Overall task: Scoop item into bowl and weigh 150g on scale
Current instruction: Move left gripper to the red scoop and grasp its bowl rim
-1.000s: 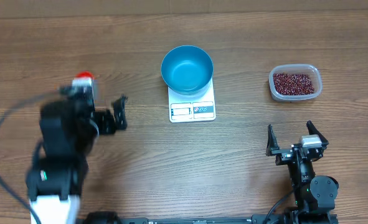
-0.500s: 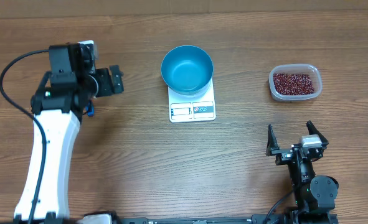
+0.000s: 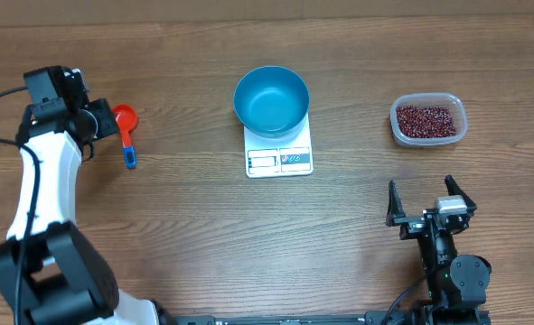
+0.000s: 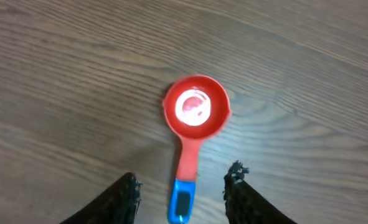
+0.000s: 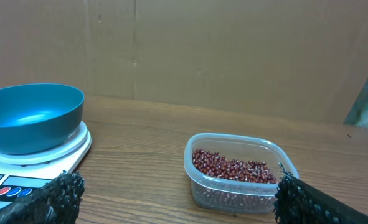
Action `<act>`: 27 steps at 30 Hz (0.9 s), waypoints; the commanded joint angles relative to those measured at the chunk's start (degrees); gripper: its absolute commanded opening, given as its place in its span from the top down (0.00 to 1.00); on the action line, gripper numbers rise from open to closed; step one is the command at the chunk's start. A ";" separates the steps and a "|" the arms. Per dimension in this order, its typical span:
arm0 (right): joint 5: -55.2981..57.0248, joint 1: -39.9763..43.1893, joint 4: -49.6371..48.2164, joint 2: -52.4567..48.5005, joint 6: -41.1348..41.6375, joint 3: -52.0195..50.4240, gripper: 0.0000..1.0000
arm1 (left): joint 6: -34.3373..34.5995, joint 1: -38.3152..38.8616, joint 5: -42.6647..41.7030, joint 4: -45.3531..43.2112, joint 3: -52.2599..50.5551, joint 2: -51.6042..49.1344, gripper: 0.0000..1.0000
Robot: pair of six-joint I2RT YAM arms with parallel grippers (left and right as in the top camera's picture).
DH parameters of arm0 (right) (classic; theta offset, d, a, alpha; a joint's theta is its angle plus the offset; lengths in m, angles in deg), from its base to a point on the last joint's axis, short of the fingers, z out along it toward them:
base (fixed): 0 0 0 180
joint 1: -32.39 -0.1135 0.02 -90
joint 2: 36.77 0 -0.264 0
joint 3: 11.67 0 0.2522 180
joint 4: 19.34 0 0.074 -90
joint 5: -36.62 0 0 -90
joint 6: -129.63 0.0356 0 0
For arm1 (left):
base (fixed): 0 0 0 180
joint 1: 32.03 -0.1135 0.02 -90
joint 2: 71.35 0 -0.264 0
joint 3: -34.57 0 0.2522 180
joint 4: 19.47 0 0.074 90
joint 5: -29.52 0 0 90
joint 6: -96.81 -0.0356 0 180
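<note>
The left hand hovers over a red measuring scoop on the worktop, its fingers apart either side of the handle, not gripping. The blue bowl sits on the scale. The beans fill a clear tub beyond the released right hand.

A wooden table is used as the support. A red scoop is laid at left, a white scale at centre, a clear tub at right.
</note>
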State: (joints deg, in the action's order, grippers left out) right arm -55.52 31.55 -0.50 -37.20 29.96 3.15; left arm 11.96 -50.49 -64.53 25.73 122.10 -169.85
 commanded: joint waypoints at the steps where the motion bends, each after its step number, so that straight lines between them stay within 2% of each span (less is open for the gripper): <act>1: -0.07 -0.28 -0.42 0.22 0.26 -0.61 0.00 | -1.31 -0.07 -0.39 -2.45 1.07 -3.39 0.52; 22: -0.07 -0.28 -0.42 0.22 0.26 -0.61 0.00 | -1.75 -0.28 -0.42 -13.77 1.07 -16.63 0.57; 27: -0.07 -0.28 -0.42 0.22 0.26 -0.61 0.00 | -1.49 -0.28 -0.42 -15.82 1.05 -18.56 0.60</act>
State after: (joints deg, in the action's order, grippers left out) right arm -55.52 31.55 -0.52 -37.20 29.94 3.15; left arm 11.08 -50.51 -64.53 10.52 122.10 -186.61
